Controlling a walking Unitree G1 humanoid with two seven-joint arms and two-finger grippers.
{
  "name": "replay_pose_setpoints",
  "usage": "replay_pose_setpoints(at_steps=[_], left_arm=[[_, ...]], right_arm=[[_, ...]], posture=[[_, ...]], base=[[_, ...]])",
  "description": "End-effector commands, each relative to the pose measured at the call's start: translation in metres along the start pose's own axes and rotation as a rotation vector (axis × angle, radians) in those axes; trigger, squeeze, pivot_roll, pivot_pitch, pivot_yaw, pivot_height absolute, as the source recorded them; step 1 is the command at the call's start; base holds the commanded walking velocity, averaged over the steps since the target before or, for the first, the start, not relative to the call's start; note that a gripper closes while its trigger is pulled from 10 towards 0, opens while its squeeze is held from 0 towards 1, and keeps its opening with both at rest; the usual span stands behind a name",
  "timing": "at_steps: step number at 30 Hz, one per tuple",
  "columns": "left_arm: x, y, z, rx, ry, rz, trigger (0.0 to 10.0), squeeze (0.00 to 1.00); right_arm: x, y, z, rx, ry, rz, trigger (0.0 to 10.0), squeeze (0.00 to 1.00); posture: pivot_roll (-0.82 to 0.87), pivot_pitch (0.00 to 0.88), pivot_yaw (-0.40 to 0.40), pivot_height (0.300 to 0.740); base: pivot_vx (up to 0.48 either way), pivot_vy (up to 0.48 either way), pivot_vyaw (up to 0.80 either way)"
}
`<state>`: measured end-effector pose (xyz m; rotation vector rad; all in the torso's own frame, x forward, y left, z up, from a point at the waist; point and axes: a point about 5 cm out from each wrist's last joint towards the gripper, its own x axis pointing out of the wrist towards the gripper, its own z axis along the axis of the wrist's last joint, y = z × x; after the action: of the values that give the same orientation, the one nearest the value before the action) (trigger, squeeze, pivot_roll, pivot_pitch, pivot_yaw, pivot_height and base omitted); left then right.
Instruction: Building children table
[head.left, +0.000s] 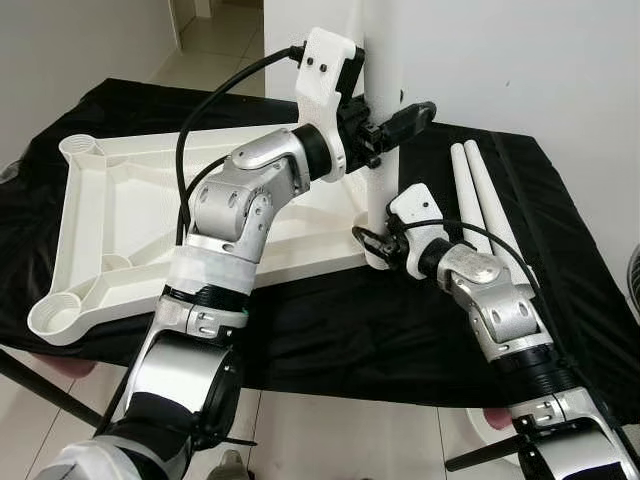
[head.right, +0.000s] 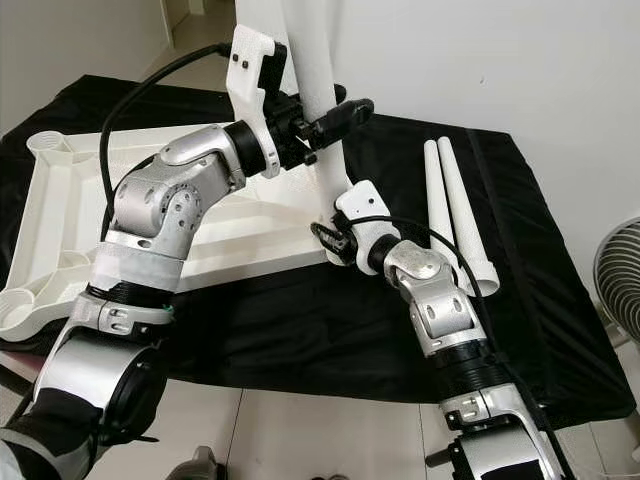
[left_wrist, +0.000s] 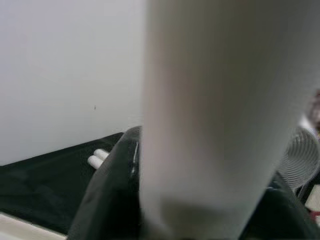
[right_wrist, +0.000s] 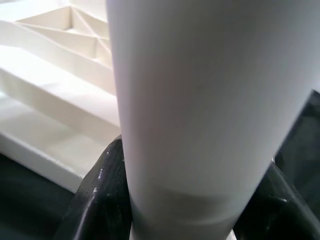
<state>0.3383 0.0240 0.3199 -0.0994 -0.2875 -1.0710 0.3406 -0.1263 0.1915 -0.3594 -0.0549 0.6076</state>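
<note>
Two hands are on the same upright white leg, which I see standing in the right near corner socket of the upside-down white tabletop lying on the black cloth: my left hand is clamped around the leg higher up, and my right hand grips it low, just above the socket. Two more white legs lie side by side on the cloth near its right edge, well apart from the tabletop, and a fan stands off to the right.
</note>
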Motion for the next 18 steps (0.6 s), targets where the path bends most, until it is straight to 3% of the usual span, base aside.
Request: replay_pose_setpoints(at_steps=[1, 7, 8, 11, 12, 13, 18], left_arm=[[0.002, -0.001, 0.004, -0.01, -0.005, 0.006, 0.0, 0.0], [0.002, 0.0, 0.007, 0.001, -0.005, 0.021, 0.0, 0.0], [0.002, 0.0, 0.009, 0.005, -0.008, 0.022, 0.0, 0.0], [0.003, 0.0, 0.011, 0.014, -0.011, 0.021, 0.0, 0.0], [0.004, 0.0, 0.014, 0.023, -0.013, 0.027, 1.5, 0.0], [0.005, -0.001, 0.017, 0.045, -0.018, 0.027, 10.0, 0.0], [0.009, -0.004, 0.024, 0.063, -0.052, 0.048, 10.0, 0.0]], right_arm=[[0.0, -0.01, 0.008, -0.009, -0.043, -0.062, 10.0, 0.0], [0.002, -0.017, 0.008, 0.041, -0.044, -0.132, 10.0, 0.0], [0.002, -0.018, 0.008, 0.044, -0.048, -0.144, 10.0, 0.92], [0.002, -0.02, 0.009, 0.049, -0.053, -0.163, 10.0, 0.92], [0.003, -0.022, 0.01, 0.057, -0.06, -0.185, 10.0, 1.0], [0.004, -0.025, 0.011, 0.066, -0.065, -0.224, 10.0, 1.0], [0.007, -0.028, 0.015, 0.085, -0.076, -0.294, 10.0, 1.0]], posture=[[0.16, 0.019, -0.049, 0.74], [0.16, 0.026, -0.049, 0.74], [0.16, 0.028, -0.05, 0.74], [0.16, 0.028, -0.05, 0.74], [0.15, 0.029, -0.051, 0.74], [0.15, 0.03, -0.052, 0.74], [0.14, 0.035, -0.056, 0.74]], base=[[0.0, 0.0, 0.0], [0.0, 0.0, 0.0], [0.0, 0.0, 0.0], [0.0, 0.0, 0.0], [0.0, 0.0, 0.0], [0.0, 0.0, 0.0], [0.0, 0.0, 0.0]])
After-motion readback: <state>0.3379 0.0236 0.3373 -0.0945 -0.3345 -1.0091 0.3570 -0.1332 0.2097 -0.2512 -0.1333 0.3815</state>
